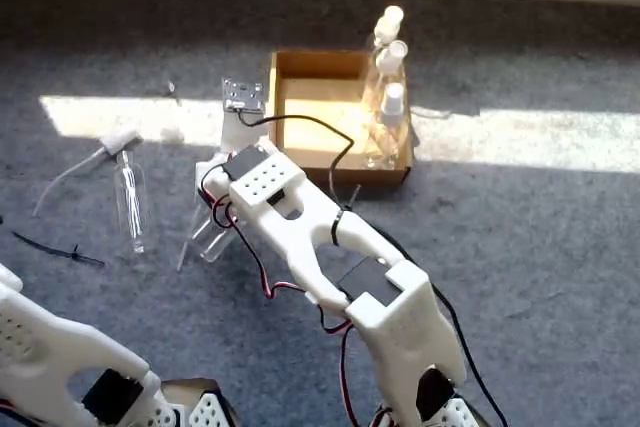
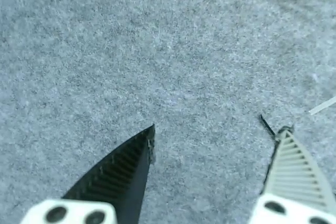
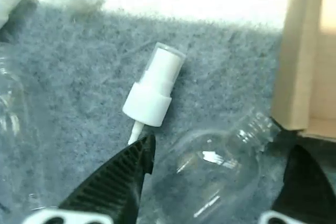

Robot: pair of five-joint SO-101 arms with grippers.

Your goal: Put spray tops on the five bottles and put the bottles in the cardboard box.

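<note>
An uncapped clear bottle (image 3: 220,174) lies on the grey carpet between the fingers of my open right gripper (image 3: 223,144), its neck toward the cardboard box (image 3: 298,51). Just beyond one fingertip lies a loose white spray top (image 3: 155,90). From above, the right arm (image 1: 290,217) reaches to this bottle (image 1: 207,237), left of the box (image 1: 300,62). Three bottles with spray tops (image 1: 387,97) stand along the box's right side. Another clear bottle (image 1: 130,197) lies further left, a spray top (image 1: 118,142) at its neck. My left gripper (image 2: 219,129) hangs open over bare carpet.
A black zip tie (image 1: 60,250) lies on the carpet at the left, its end near my left gripper's light finger (image 2: 268,125). The left arm (image 1: 60,367) sits at the lower left corner. A sunlit band crosses the carpet on both sides of the box.
</note>
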